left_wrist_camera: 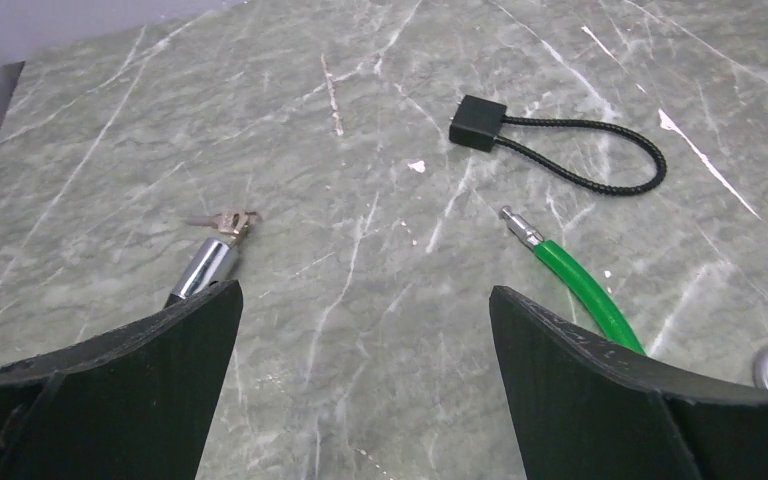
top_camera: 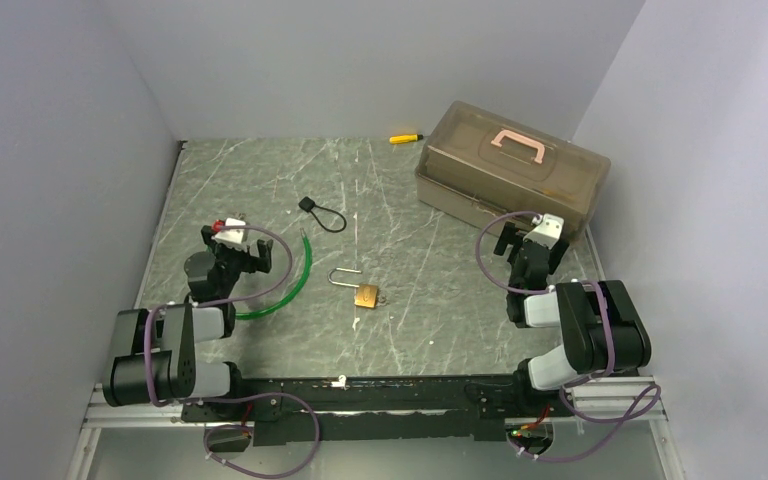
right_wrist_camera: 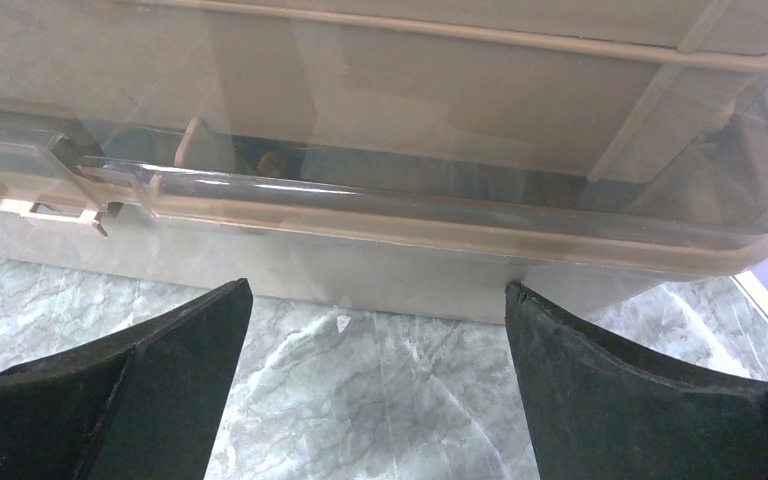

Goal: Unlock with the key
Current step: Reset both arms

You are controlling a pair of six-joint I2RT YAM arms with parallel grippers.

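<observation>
1. The left hand is released, its fingers spread wide above the bare counter, grasping nothing.
2. At its 10 o'clock, just past the left fingertip, the key lies flat on the counter. It touches the tip of a silvery cylinder; I cannot tell whether it is inserted.
3. At 3 o'clock, a green cable ends in a small metal pin, well apart from the key.
4. At 1 o'clock, further out, a black cord loop lies flat with its block at the left end.
5. In the top view a brass padlock lies mid-counter between the arms, its shackle pointing to 11 o'clock. I cannot tell whether it is unlocked.
6. The right hand is also released and empty. It faces the wall of a translucent box at its 12 o'clock, near but apart.
7. A yellow tool lies at the box's 10 o'clock, by the far edge.
</observation>
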